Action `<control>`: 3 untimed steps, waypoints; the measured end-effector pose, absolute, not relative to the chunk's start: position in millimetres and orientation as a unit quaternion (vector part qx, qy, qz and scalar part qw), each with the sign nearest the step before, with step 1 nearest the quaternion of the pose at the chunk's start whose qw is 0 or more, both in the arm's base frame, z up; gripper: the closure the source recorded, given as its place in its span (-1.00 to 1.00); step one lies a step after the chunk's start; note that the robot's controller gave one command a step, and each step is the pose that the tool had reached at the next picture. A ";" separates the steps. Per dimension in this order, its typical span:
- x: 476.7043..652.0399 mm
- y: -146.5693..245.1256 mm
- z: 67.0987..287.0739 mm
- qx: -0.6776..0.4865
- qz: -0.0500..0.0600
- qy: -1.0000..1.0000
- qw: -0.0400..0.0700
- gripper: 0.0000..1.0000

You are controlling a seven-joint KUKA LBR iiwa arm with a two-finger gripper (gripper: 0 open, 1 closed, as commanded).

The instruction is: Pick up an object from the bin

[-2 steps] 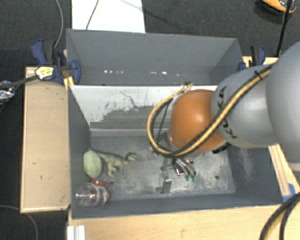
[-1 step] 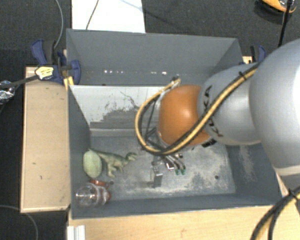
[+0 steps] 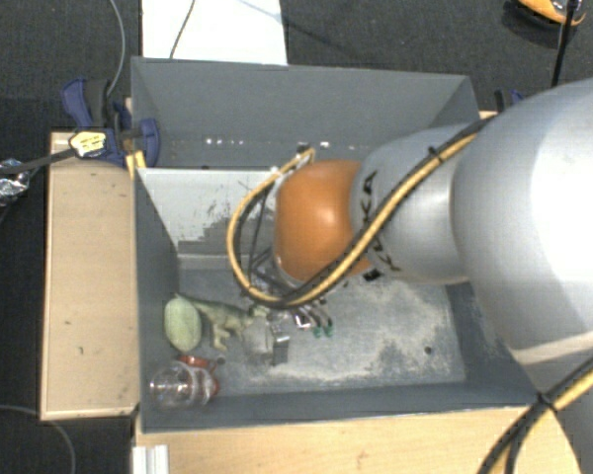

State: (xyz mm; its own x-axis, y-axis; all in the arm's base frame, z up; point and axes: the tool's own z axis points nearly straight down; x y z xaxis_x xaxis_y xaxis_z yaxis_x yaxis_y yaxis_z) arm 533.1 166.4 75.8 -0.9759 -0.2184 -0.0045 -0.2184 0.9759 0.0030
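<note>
Green toy figure (image 3: pixel 224 317) just beside the jaws — released or clenched, cannot tell.

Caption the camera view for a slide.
Gripper low in the grey bin, beside an olive-green toy, pale green oval and clear plastic item.

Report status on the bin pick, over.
Claw low at bin floor, beside green toy figure. Grip unconfirmed. Pale green oval and clear jar crowd the view's left wall.

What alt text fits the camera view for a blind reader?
The gripper is down in the grey metal bin beside an olive-green toy figure; a pale green oval lump and a clear jar lie further left.
</note>
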 end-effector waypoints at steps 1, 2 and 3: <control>555.4 210.6 72.4 -0.180 -0.002 0.984 0.006 1.00; 555.5 210.5 72.4 -0.180 -0.002 0.984 0.006 1.00; 554.9 204.3 82.9 -0.186 -0.001 0.983 0.008 1.00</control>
State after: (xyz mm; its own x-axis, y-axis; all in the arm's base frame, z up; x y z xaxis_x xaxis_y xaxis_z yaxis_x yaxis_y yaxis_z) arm 554.9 204.3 82.9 -0.9308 -0.3653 -0.0145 -0.3652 0.9309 -0.0058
